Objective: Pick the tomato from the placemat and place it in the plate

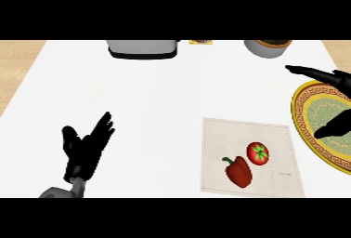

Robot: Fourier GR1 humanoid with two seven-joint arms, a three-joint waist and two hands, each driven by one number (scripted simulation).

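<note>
A red tomato (258,152) with a green stem lies on the pale placemat (237,132), right of centre. A red bell pepper (238,172) lies just left and in front of it on the same mat. The gold-rimmed plate (302,122) with a green patterned middle sits at the right edge, beside the mat. My right hand (328,77) hovers over the plate with fingers spread, its thumb (334,127) dark above the plate's middle; it holds nothing. My left hand (85,145) rests open at the lower left, fingers up.
A grey appliance (142,48) stands at the counter's far edge. A grey pot (268,46) sits at the back right, with a small item (201,42) between them. Wooden floor shows beyond the white counter's left and right sides.
</note>
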